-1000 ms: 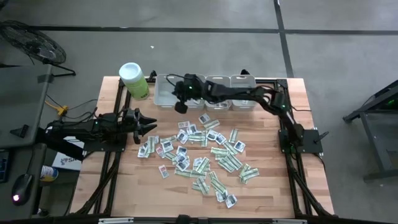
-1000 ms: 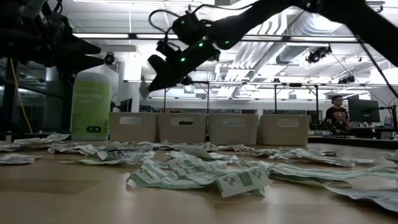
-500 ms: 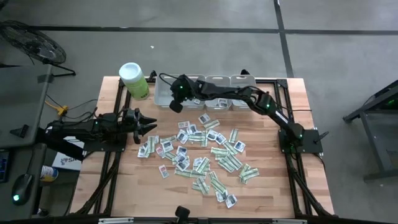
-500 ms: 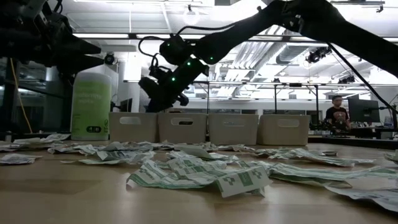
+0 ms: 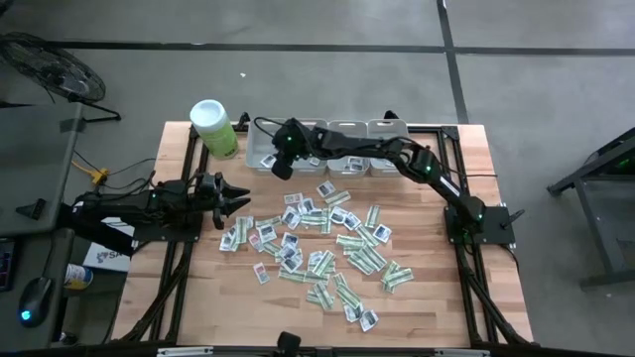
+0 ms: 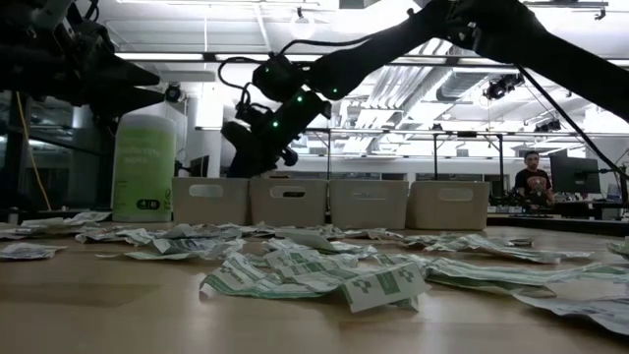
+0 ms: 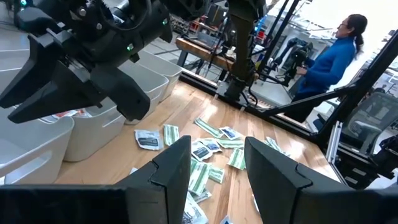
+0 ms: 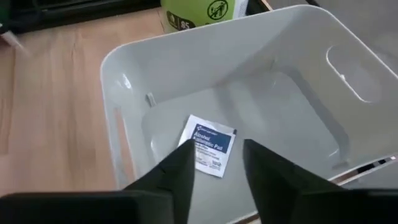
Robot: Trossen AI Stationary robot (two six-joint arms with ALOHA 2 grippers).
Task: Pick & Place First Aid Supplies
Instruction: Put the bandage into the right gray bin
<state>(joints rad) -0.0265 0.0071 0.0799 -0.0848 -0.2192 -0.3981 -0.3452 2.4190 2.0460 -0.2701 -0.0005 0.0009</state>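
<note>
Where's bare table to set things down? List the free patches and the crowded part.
Bare wood lies between the packet pile and the table's right edge, and along the near edge below the left gripper. The centre is crowded, as is the bin row.

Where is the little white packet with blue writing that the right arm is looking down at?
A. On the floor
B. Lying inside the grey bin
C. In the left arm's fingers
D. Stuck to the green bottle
B: in the right wrist view the white packet lies flat on the bottom of the grey bin, just beyond the right gripper, whose fingers stand apart and hold nothing.
</note>
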